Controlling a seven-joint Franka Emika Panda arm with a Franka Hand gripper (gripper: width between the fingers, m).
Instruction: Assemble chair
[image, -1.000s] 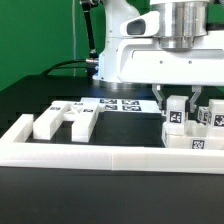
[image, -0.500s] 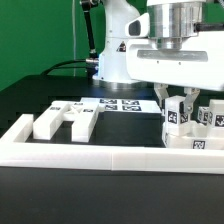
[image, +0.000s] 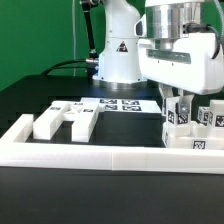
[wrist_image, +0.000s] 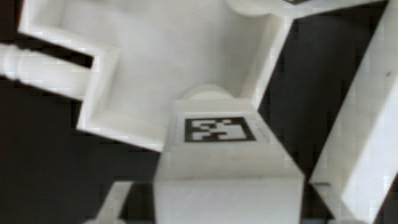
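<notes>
Your gripper (image: 181, 102) clamps narrowly on an upright chair leg (wrist_image: 217, 150), whose long axis runs straight down from the fingers into the seat plate (image: 192, 142) directly beneath the hand.

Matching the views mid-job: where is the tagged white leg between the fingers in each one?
Exterior view: the leg stands at the exterior view's right, under the gripper, behind the border wall.
Wrist view: the leg fills the middle, tag toward the camera.
Shared landmark: the leg's square tag, also in the wrist view.
</notes>
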